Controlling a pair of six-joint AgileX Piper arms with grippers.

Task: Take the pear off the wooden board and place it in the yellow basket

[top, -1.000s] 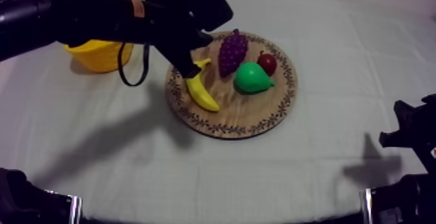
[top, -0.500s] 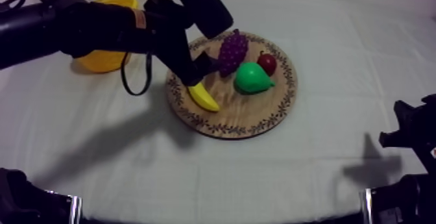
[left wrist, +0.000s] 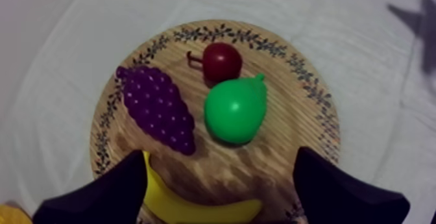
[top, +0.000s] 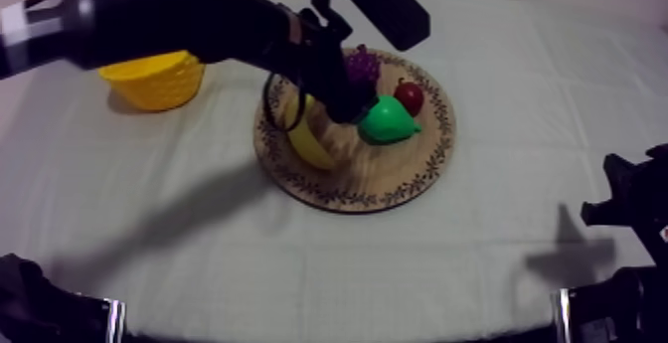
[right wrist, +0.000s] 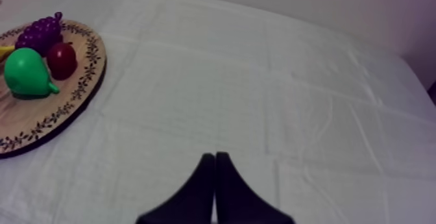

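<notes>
The left tool (left wrist: 220, 155) had swung from the banana (left wrist: 194, 210) to hover wide open and empty near the pear (left wrist: 235, 110), which still lay on the board (left wrist: 285, 110), so the grasp looked next.

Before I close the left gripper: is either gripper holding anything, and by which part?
Nothing is held. The left gripper is open above the wooden board, and the pear lies untouched just beyond it. The right gripper is shut on nothing.

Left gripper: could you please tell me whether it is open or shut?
Open. On the left gripper the fingers stand wide apart over the wooden board, gripping nothing; the pear lies on it, untouched.
</notes>
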